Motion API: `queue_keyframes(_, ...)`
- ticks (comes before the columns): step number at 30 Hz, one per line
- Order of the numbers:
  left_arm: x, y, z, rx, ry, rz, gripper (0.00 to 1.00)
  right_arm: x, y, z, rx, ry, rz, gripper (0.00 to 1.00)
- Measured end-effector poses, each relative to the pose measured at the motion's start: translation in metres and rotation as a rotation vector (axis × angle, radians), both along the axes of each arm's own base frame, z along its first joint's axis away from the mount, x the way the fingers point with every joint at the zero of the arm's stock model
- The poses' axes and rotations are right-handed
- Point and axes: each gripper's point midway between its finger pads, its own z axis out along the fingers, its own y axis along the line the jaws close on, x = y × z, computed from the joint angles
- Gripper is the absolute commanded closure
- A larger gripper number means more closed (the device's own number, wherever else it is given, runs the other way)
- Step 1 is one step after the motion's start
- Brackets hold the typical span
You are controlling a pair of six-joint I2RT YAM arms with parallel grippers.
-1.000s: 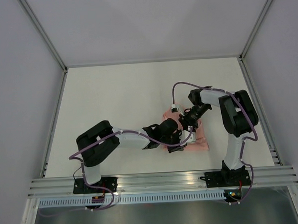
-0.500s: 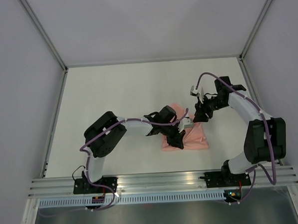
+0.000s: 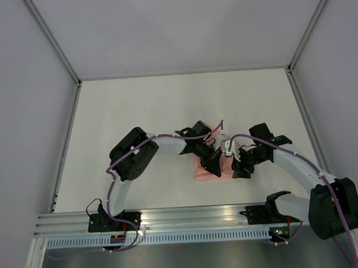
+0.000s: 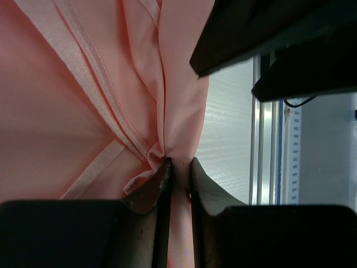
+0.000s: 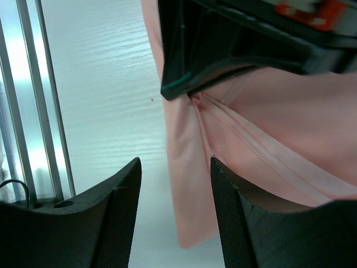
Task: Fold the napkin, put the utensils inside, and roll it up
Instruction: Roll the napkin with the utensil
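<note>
in the top view the arms (image 3: 168, 148) are covering most of the napkin (image 3: 200, 171), leaving only a near-left strip, a patch between the grippers and a far scrap showing, and the left gripper (image 3: 217, 166) and right gripper (image 3: 239, 169) are looking too small and dark for their jaws to be read. in the left wrist view the cloth is running off the top and left edges and its pinched fold is vanishing between the fingertips (image 4: 153, 187). in the right wrist view the napkin is running off the right edge under a blurred black body (image 5: 234, 44) that the top edge is cropping.
</note>
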Motion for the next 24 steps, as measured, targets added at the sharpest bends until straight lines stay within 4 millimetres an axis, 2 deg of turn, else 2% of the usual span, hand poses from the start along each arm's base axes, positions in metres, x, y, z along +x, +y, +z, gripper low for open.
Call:
queue_keyframes(3, 0.001, 0.000, 0.000, 0.002, 0.041, 0.007, 0.98, -0.013, 0.009, -0.018, -0.033, -0.020, 0.052, 0.39)
queue_keyframes(6, 0.001, 0.000, 0.000, 0.007, 0.071, 0.013, 0.98, -0.017, 0.013, -0.030, -0.061, -0.055, 0.068, 0.39)
queue_keyframes(10, 0.000, 0.000, 0.000, 0.013, 0.097, 0.017, 0.98, -0.011, 0.021, -0.038, -0.083, -0.117, 0.067, 0.40)
queue_keyframes(15, 0.000, 0.000, -0.001, 0.019, 0.125, 0.021, 0.98, 0.000, 0.032, -0.037, -0.088, -0.175, 0.058, 0.45)
queue_keyframes(21, 0.000, 0.000, -0.001, 0.018, 0.140, 0.023, 0.97, 0.002, 0.040, -0.047, -0.113, -0.166, 0.064, 0.65)
queue_keyframes(23, 0.001, 0.001, -0.001, 0.019, 0.143, 0.026, 0.94, 0.000, 0.041, -0.052, -0.120, -0.148, 0.065, 0.75)
queue_keyframes(24, 0.001, 0.001, -0.001, 0.020, 0.144, 0.028, 0.89, -0.001, 0.041, -0.053, -0.119, -0.140, 0.066, 0.81)
